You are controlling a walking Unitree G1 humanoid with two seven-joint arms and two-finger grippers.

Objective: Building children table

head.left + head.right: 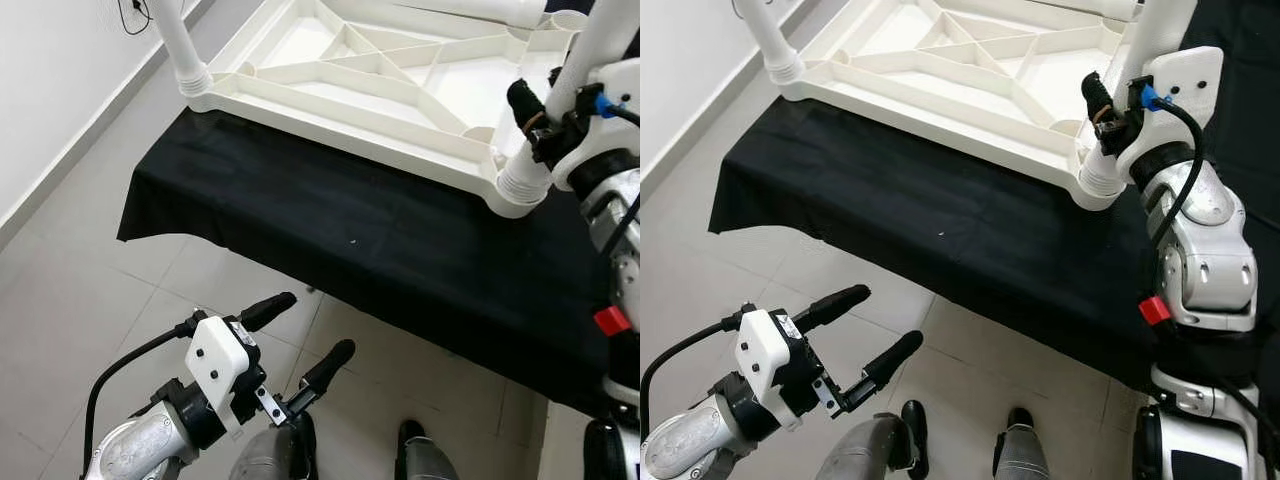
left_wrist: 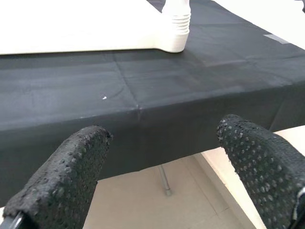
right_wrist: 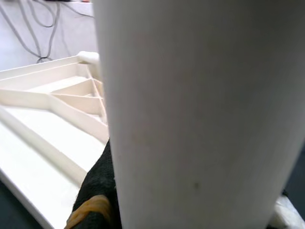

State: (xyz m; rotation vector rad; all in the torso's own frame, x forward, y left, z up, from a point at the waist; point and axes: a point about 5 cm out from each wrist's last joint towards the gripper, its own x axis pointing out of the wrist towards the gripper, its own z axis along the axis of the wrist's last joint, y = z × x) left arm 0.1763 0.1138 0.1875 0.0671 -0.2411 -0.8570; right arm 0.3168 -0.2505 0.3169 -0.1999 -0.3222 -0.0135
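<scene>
Here the right end effector is clamped around a white table leg standing in the upturned tabletop. The left end effector hangs spread wide and empty, in front of the black worktop.

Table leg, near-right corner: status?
Right gripper shut on white leg, seated upright in corner socket of upturned tabletop. Left gripper open, idle in front of black-clothed table edge. Nothing in the way.

We are noting a black cloth covering a table, draping over its near edge above pale floor tiles; white wall at left.
</scene>
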